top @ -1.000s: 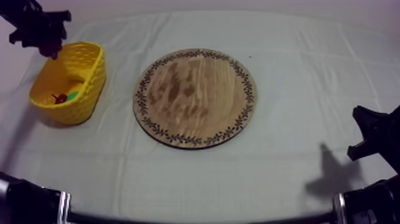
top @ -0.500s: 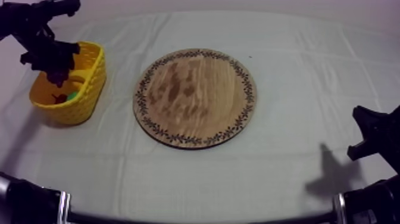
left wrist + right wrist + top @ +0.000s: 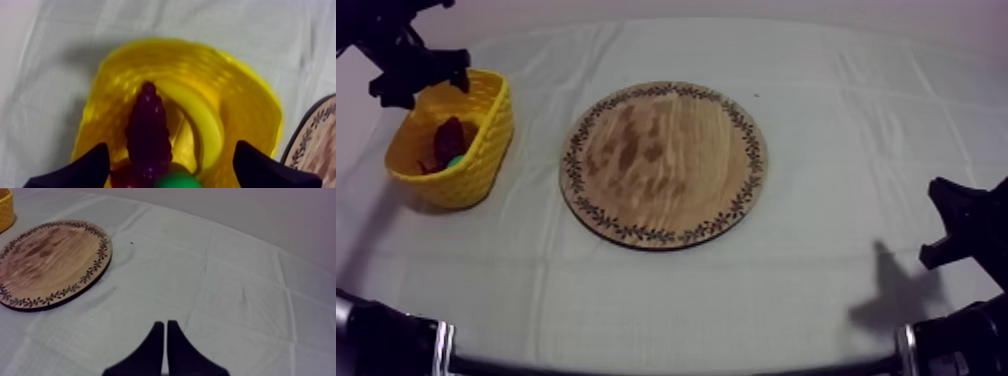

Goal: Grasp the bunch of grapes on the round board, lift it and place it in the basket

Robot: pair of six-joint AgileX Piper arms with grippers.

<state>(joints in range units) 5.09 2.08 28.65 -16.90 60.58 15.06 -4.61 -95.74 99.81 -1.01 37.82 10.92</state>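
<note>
Bunch of grapes (image 3: 147, 132) lies in the yellow basket (image 3: 488, 140) at far left, directly below the left gripper (image 3: 421, 85), which hangs wide open and empty, grapes' long axis running between its fingers; right gripper (image 3: 166, 333), closed on nothing, sits well apart at near right.

We saw the table (image 3: 836, 110) covered by a grey-white cloth (image 3: 636, 300) creased in a grid of fold lines. The round wooden board (image 3: 664, 164) with its patterned rim lay flat on the cloth, near the middle. In the top view the yellow basket (image 3: 486, 150) stood on the cloth to the left of the board, near it but apart, with a strip of cloth between them. Right of the board the creased cloth ran on to the table's edge.
</note>
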